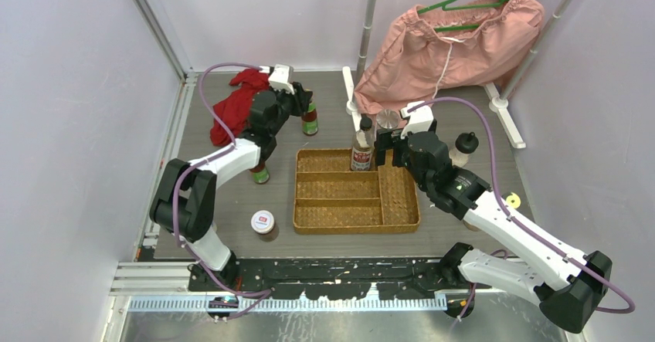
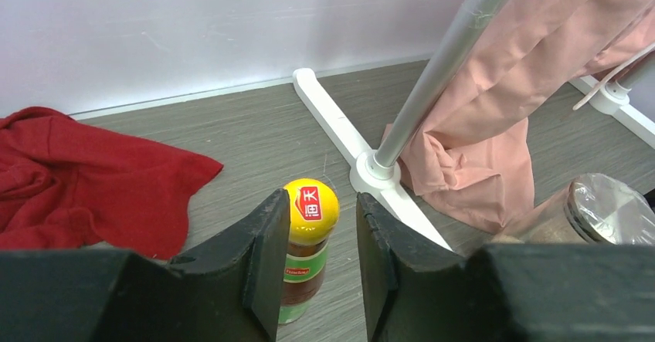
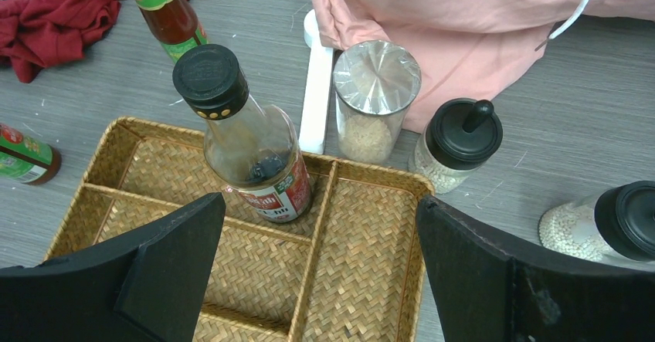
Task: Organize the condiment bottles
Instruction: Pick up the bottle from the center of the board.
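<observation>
A tall black-capped clear bottle point(image 3: 255, 160) stood upright at the right end of the far compartment of the wicker tray point(image 1: 357, 229). The right gripper point(image 3: 320, 203) hovered just short of it, jaws spread wide and holding nothing. Behind the tray, a silver-lidded jar point(image 3: 376, 95) and a black-lidded shaker point(image 3: 461, 141) stood side by side against a pink garment point(image 1: 456, 41). Farther left, the left gripper point(image 2: 321, 226) flanked a yellow-capped sauce bottle point(image 2: 310, 207), fingers parted, a gap showing on one side. A red cloth point(image 2: 85, 180) lay nearby. A second green-labelled bottle point(image 1: 260, 174) and a white-lidded jar point(image 1: 263, 221) stood left of the tray.
</observation>
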`<state>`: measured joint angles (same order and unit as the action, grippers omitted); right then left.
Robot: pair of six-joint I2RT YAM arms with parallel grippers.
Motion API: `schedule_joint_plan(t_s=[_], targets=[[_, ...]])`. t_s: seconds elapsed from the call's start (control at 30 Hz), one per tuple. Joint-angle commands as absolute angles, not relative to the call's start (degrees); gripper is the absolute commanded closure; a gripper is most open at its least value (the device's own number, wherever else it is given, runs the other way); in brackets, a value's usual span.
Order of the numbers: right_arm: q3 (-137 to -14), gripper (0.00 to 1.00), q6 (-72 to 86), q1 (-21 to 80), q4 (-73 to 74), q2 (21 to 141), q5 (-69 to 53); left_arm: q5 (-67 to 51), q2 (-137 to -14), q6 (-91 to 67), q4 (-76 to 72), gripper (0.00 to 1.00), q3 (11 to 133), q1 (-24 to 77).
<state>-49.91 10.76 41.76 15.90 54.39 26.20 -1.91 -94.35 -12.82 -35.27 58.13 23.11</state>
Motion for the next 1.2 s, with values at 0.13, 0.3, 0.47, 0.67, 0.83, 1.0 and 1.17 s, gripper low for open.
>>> schedule_joint_plan(t_s=[0.13, 0.3, 0.47, 0.67, 0.83, 1.0, 1.17], targets=[[-49.53, 0.0, 11.44, 41.57, 13.73, 54.53, 25.11, -4.46, -91.26, -12.66, -37.01, 0.4, 56.18, 22.84], [-49.65, 0.0, 11.48, 41.62, 13.39, 55.51, 24.81, -4.57, -92.86, -12.82, -39.57, 0.35, 54.51, 22.78], [-50.11, 0.0, 11.46, 41.65, 13.82, 56.29, 24.61, -4.39, -98.66, -12.04, -42.75, 0.35, 57.11, 22.76], [-51.13, 0.0, 10.52, 41.57, 14.67, 56.97, 25.46, -4.64, -104.32, -12.53, -44.66, 0.35, 61.33, 22.76], [-50.94, 0.0, 10.29, 41.6, 14.9, 57.49, 25.46, -4.67, -106.43, -12.9, -45.67, 0.36, 63.01, 22.68], [-50.54, 0.0, 10.5, 41.6, 14.21, 58.19, 25.13, -4.39, -105.64, -12.59, -45.8, 0.36, 63.41, 22.59], [-50.29, 0.0, 10.61, 41.59, 13.94, 58.26, 24.96, -3.42, -105.03, -12.15, -45.69, 0.44, 63.57, 22.46]])
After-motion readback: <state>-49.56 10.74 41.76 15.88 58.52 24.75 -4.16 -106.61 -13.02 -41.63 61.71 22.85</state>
